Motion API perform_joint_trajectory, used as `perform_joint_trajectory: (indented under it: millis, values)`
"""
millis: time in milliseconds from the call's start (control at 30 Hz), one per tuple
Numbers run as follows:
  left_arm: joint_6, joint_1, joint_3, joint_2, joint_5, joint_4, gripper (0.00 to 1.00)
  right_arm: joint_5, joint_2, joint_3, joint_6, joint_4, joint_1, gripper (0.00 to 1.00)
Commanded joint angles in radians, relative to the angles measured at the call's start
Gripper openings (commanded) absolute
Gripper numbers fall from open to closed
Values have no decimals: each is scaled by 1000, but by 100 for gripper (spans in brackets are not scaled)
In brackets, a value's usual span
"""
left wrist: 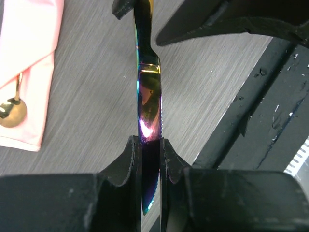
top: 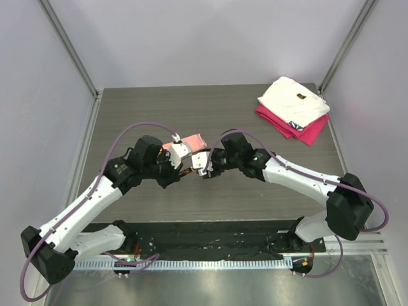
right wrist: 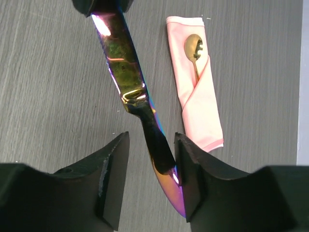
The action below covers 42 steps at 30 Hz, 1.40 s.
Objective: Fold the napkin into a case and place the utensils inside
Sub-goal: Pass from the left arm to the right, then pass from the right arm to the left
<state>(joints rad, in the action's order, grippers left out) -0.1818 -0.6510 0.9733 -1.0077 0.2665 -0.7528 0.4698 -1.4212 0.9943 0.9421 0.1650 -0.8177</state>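
You're passing the knife [left wrist: 148, 96]: L claw [left wrist: 149, 142] is clamping the blade, R claw [right wrist: 152, 140] straddling the handle, jaws apart. Close R squarely before freeing L. The napkin [right wrist: 200, 111] w/ spoon [right wrist: 194, 47] is lying at R's 1 o'clock.

Top external: high at the near side, looking down on the whole grey wood-grain table [top: 255, 121]. Both wrist views: close, angled down at the tabletop, facing each other. Shared between them: slim iridescent purple-green knife [left wrist: 148, 96], folded salmon-pink cloth napkin [right wrist: 198, 101], shiny gold round-bowled spoon [right wrist: 194, 48].
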Motion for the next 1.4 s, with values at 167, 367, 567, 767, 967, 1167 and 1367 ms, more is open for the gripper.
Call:
perform_joint_trajectory:
  millis: [167, 367, 567, 767, 967, 1167, 1367]
  values:
    - [51, 7, 13, 6, 56, 84, 0, -48, -21, 52, 21, -35, -17, 2]
    - [156, 40, 16, 43, -47, 116, 15, -120, 2, -11, -86, -159, -17, 1]
    - [369, 174, -27, 110, 103, 171, 83, -143, 19, -71, -140, -252, -17, 1]
    - [530, 293, -67, 101, 221, 161, 95, -166, 21, -92, -151, -262, -17, 1]
    - [571, 433, -76, 66, 358, 152, 84, -174, 19, -108, -138, -266, -17, 1]
    - [613, 505, -108, 20, 438, 171, 71, -177, 22, -112, -134, -272, -17, 1]
    - [694, 553, -119, 75, 389, 236, 52, -218, 22, -102, -163, -275, -17, 1]
